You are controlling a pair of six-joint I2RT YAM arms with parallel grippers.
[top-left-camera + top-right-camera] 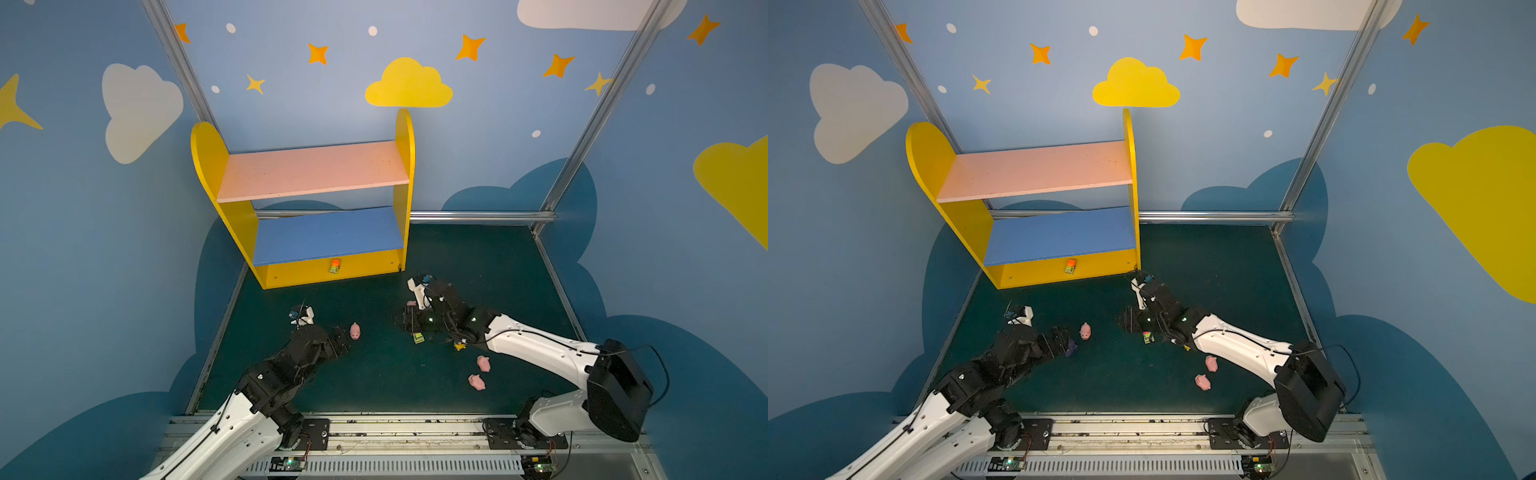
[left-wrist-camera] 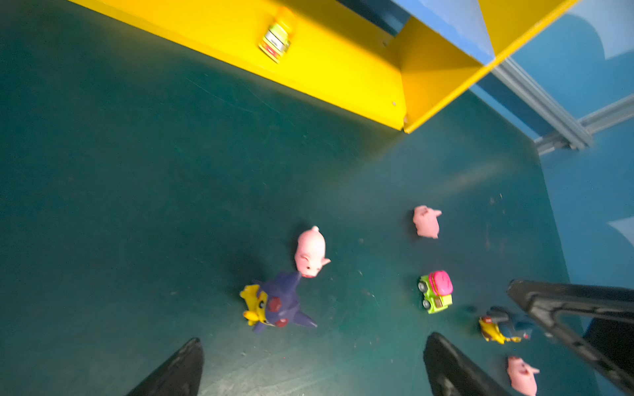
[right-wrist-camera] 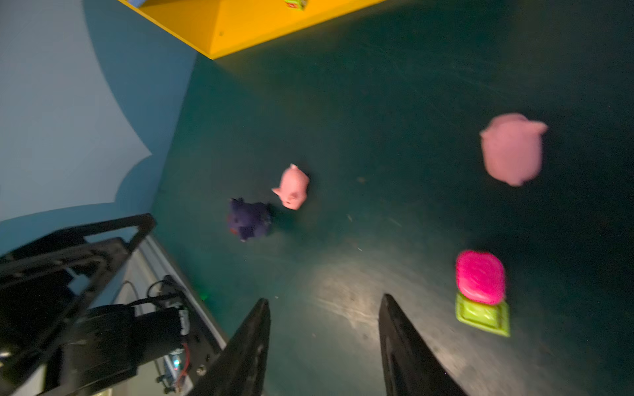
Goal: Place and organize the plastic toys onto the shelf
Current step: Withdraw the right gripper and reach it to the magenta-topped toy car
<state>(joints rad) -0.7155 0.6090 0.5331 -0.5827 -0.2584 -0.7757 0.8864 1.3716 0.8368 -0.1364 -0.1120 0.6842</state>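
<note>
Both top views show the small two-tier shelf with yellow round-topped side panels (image 1: pixel 210 158) at upper left of centre. A yellow-green plastic car with an orange top (image 1: pixel 335 266) sits on its yellow base.

Below it, left of centre, the left gripper (image 1: pixel 340 336) hangs over the dark green tabletop (image 1: pixel 374 386), its jaws spread wide and holding nothing. In the left wrist view a yellow figurine in a purple eared hood (image 2: pixel 274 303) lies just ahead of the fingertips, just beside a pink plastic pig (image 2: pixel 310 252).

Right of centre, the right gripper (image 3: pixel 325 297) has its jaws partly apart and empty. A second pink pig (image 1: pixel 411 304) and a yellow-green car with a pink top (image 1: pixel 418 337) lie near it.

Further right lies a yellow figurine in a blue hood (image 1: pixel 459 345), then a third pink pig (image 1: pixel 483 363) and a fourth pink pig (image 1: pixel 476 381) close together at lower right of centre.
</note>
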